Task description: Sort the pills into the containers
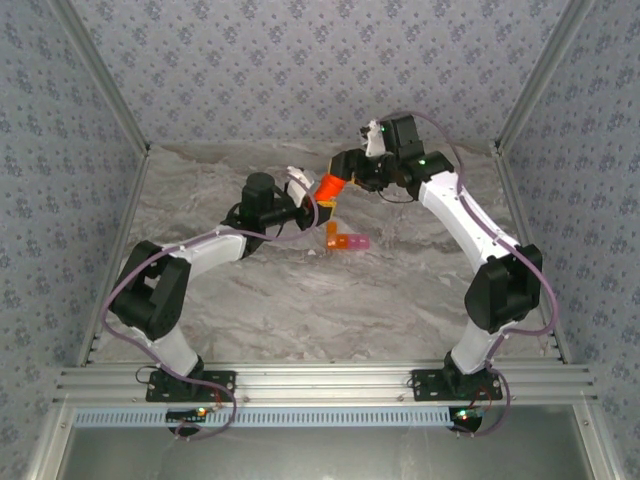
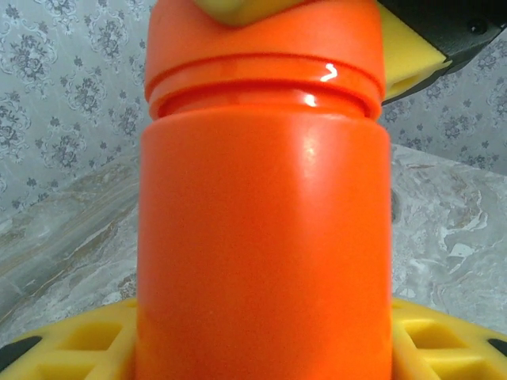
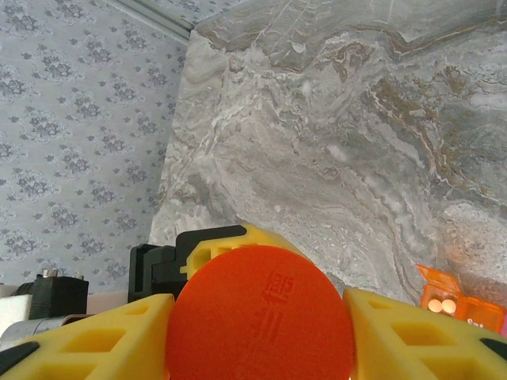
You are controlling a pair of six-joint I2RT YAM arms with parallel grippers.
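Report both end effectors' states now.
Left end effector: closed on the orange bottle.
Right end effector: open around that bottle's cap.

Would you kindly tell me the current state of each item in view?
orange bottle: capped, held up
cap: on the bottle
pill box: orange cell open, pills inside
left gripper: shut on orange bottle
right gripper: around cap, grip unclear

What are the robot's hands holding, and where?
The left gripper holds the orange bottle by its body. The right gripper straddles its cap; a firm pinch cannot be told.
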